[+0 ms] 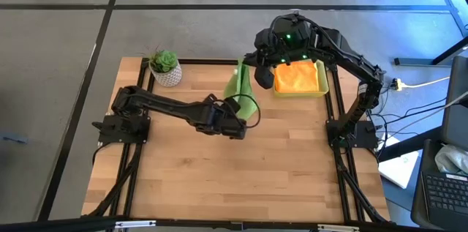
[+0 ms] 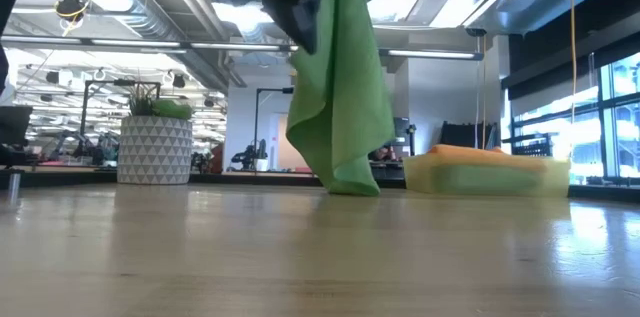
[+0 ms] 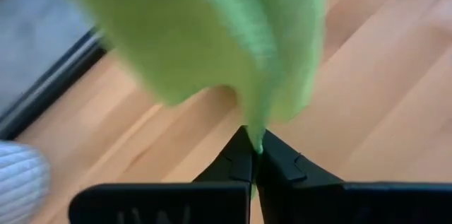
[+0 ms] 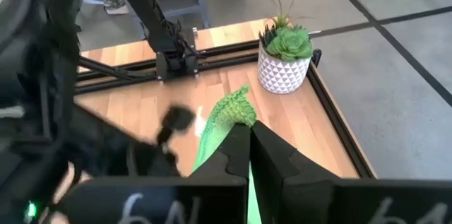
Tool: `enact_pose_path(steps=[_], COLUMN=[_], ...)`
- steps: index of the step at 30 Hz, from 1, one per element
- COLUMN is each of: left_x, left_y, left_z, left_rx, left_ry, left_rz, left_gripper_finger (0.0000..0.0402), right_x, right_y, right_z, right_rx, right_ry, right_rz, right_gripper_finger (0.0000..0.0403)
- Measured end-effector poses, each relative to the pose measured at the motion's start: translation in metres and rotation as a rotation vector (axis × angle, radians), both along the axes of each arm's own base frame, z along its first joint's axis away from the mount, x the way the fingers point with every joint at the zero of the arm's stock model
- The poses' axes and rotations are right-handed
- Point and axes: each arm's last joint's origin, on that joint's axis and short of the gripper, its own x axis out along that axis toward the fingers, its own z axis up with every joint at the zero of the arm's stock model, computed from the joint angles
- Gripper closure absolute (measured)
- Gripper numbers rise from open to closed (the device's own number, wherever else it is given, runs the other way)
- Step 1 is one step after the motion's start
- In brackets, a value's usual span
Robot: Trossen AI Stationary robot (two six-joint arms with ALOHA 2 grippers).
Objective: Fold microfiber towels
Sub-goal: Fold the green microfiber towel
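Observation:
A lime green microfiber towel (image 1: 241,89) hangs in a long drape (image 2: 340,87) above the table's far middle. Its lower end (image 2: 350,185) reaches down to the table top. My right gripper (image 1: 252,67) is shut on the towel's top, high over the table. My left gripper (image 1: 246,117) comes in from the table's left, lower down, and is shut on an edge of the same towel. An orange towel (image 1: 296,77) lies in the yellow tray (image 1: 322,89) at the far right. My left gripper pinches a thin edge of the green towel (image 3: 256,138) between its two fingertips, slanting down from the table's left. The cloth spreads away beyond the fingers, off the wood there. My right gripper pinches the towel near an upper corner (image 4: 236,107) between its two fingers. That corner pokes out past the fingertips. The fingers slant down from the far right, and the cloth hangs below them.
A potted succulent (image 1: 166,67) in a white patterned pot stands at the far left. The yellow tray sits just right of the hanging towel. Black frame rails (image 1: 336,115) run along the table's sides. Bare wood (image 1: 234,181) fills the near half.

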Motion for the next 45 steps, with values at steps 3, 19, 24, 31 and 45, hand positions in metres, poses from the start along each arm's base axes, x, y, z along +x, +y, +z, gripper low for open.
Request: enact_pose_path(steps=[3, 19, 24, 31, 45], left_x=[-0.020, -0.130, -0.154, -0.181, -0.146], left_y=[-0.002, 0.042, 0.078, 0.094, 0.026], left_z=[0.013, 0.099, 0.115, 0.130, 0.093], left_rx=[0.010, 0.165, 0.208, 0.200, -0.320], left_ry=[0.070, 0.164, 0.205, 0.217, 0.108], left_rz=[-0.008, 0.039, 0.099, 0.089, -0.136], left_gripper_finger=[0.0401, 0.0401, 0.0401, 0.0401, 0.0401], right_x=[-0.002, -0.010, -0.001, 0.010, 0.025], right_y=[-0.003, -0.027, -0.051, -0.061, 0.019], right_z=[-0.002, -0.005, -0.021, -0.026, -0.151], right_rx=[0.004, -0.259, -0.332, -0.477, 0.111], right_ry=[0.025, 0.085, 0.133, 0.120, 0.504], right_rz=[-0.008, 0.151, 0.144, 0.128, 0.614], right_gripper_finger=[0.0397, 0.0397, 0.0397, 0.0397, 0.0397])
